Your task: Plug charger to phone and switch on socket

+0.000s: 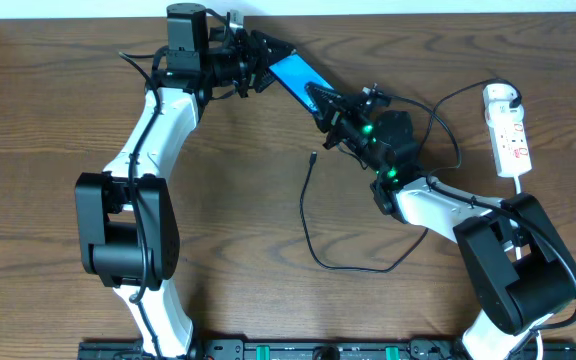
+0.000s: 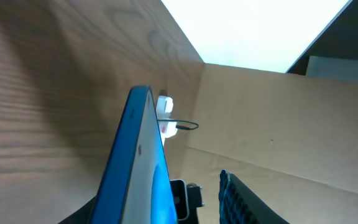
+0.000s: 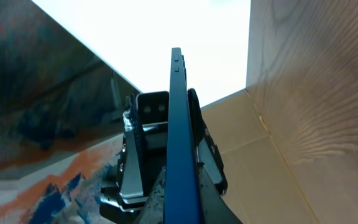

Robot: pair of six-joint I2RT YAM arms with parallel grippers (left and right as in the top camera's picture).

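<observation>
The phone (image 1: 290, 70), blue-screened, is held off the table at the back centre. My right gripper (image 1: 326, 102) is shut on its right end; in the right wrist view both fingers (image 3: 182, 186) press the edge-on phone (image 3: 178, 124). My left gripper (image 1: 263, 62) is at its left end; in the left wrist view (image 2: 173, 199) the phone (image 2: 135, 168) lies against one finger and the other stands apart. The charger (image 1: 303, 215) lies loose on the table, its tip (image 1: 312, 155) below the phone, its white plug head (image 1: 498, 95) in the socket (image 1: 510, 135) at the right.
The table's far edge (image 1: 388, 14) runs just behind the phone. The socket also shows in the left wrist view (image 2: 165, 117), small and far. The charger's cable loops across the middle of the table between my two arms.
</observation>
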